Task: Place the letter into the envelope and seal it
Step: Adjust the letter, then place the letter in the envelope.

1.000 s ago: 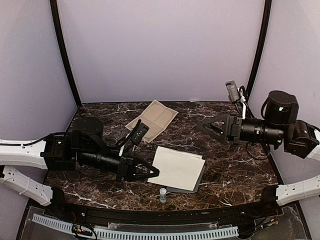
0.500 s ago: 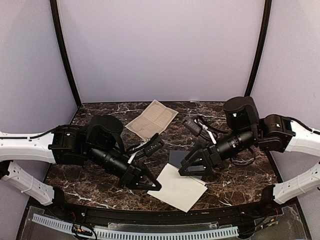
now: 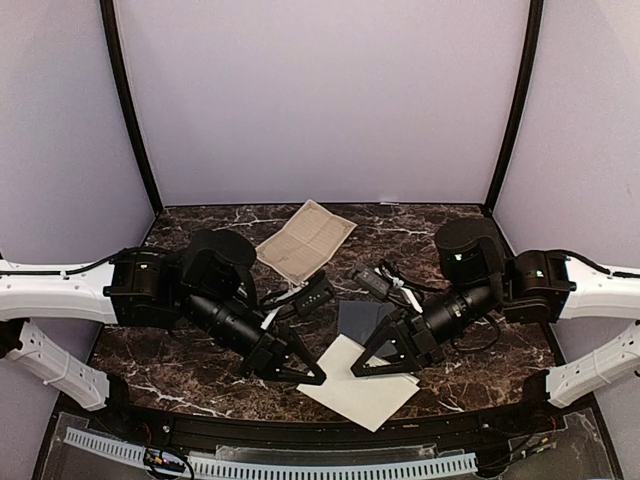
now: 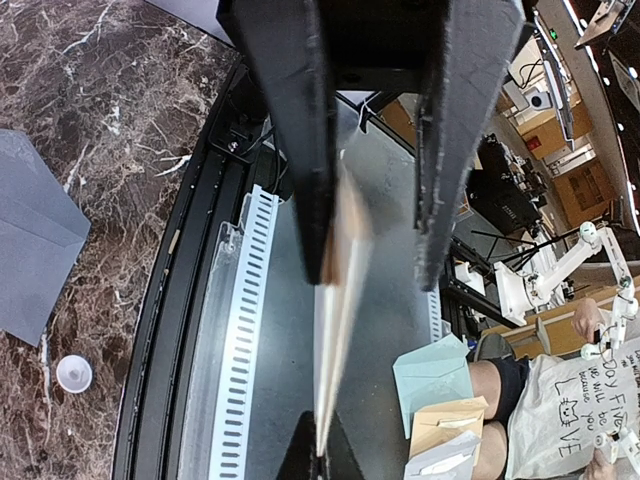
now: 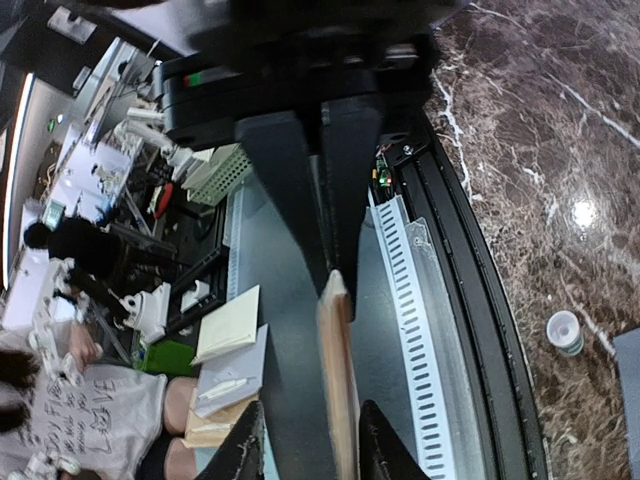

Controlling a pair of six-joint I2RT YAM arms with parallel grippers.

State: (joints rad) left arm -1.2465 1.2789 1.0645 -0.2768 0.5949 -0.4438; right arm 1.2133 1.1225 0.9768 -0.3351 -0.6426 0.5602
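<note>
The grey envelope (image 3: pixel 362 318) is half hidden under the white letter (image 3: pixel 360 390) and the right arm (image 3: pixel 470 300), the left wrist view cuts it off, the letter looks blurry between the left fingers (image 4: pixel 300 150), and the words on the printed sheet (image 3: pixel 305 240) are too small to read.

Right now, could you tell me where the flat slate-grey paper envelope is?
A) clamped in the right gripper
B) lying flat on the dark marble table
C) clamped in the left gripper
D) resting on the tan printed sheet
B: the slate-grey envelope lies flat on the dark marble table, while the left gripper holds the pale sheet instead.
</note>
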